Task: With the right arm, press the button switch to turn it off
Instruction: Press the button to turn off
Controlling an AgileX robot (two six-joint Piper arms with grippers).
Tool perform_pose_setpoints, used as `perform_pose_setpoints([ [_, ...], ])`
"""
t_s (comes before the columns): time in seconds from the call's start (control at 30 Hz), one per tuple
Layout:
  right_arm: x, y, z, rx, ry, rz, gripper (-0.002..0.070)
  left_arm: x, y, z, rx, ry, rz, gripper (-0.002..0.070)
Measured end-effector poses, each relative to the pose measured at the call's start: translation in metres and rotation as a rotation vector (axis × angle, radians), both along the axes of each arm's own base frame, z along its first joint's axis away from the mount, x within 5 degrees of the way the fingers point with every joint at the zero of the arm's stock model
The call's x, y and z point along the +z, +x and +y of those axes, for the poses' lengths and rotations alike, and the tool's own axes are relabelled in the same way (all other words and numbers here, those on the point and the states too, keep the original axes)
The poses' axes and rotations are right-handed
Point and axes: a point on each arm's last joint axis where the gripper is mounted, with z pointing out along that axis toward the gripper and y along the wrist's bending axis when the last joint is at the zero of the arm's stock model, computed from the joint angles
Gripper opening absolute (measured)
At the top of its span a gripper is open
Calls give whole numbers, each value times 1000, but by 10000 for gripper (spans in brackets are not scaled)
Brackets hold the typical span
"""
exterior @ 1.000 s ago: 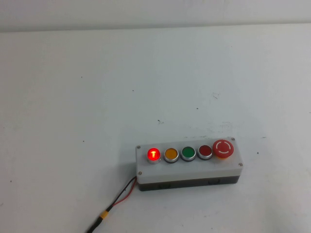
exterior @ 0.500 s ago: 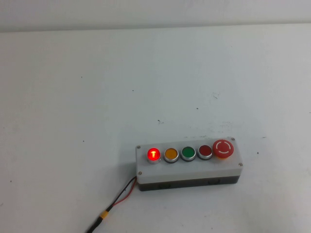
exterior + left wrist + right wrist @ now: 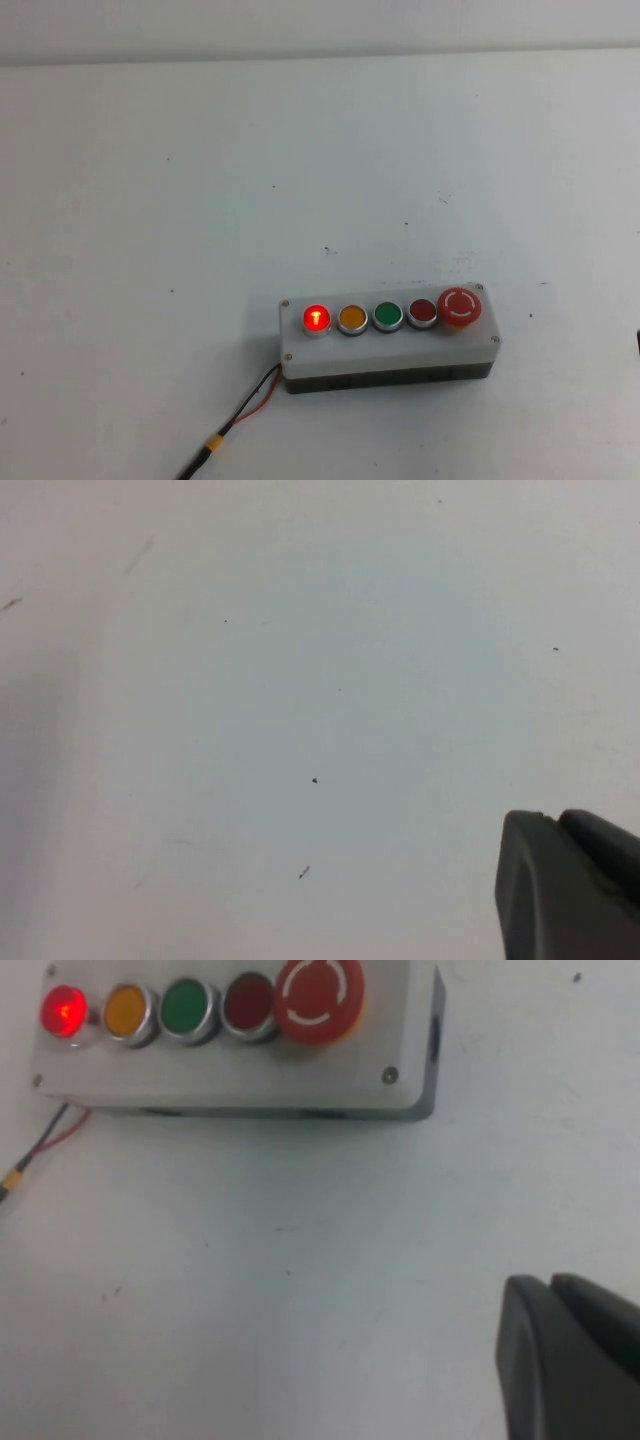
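Well apart from both end effectors — button switch (image 3: 316, 319) lit | left end effector (image 3: 570, 890) | right end effector (image 3: 570, 1360)

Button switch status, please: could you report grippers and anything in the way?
Left gripper over bare table. Right gripper short of the box. Button switch glowing, untouched. Nothing in the way.

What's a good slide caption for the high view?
Button switch glows red on the grey box; right gripper and left gripper out of frame.
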Motion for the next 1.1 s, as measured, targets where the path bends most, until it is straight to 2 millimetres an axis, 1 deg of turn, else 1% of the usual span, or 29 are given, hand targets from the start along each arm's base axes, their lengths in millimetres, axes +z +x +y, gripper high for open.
perform_pose_setpoints([
  [0.1, 8, 33, 9, 49, -56, 37, -15, 0, 0, 0, 0, 0, 0, -2],
  [0.17, 10, 53, 25, 101, -99, 55, -15, 0, 0, 0, 0, 0, 0, -2],
  [0.3, 7, 82, 72, 223, -180, 81, -15, 0, 0, 0, 0, 0, 0, -2],
  [0.37, 5, 93, 102, 300, -205, 74, -15, 0, 0, 0, 0, 0, 0, -2],
  [0.43, 6, 102, 130, 360, -211, 61, -15, 0, 0, 0, 0, 0, 0, -2],
  [0.5, 0, 108, 157, 412, -224, 61, -15, 0, 0, 0, 0, 0, 0, -2],
  [0.63, -9, 114, 208, 503, -238, 48, -15, 0, 0, 0, 0, 0, 0, -2],
  [0.67, -11, 116, 220, 523, -241, 46, -15, 0, 0, 0, 0, 0, 0, -2],
  [0.77, -16, 121, 247, 568, -260, 51, -15, 0, 0, 0, 0, 0, 0, -2],
  [0.87, -23, 130, 263, 598, -299, 78, -15, 0, 0, 0, 0, 0, 0, -2],
  [0.97, -28, 137, 268, 607, -326, 97, -15, 0, 0, 0, 0, 0, 0, -2],
  [1.1, -29, 139, 269, 606, -342, 97, -15, 0, 0, 0, 0, 0, 0, -2],
])
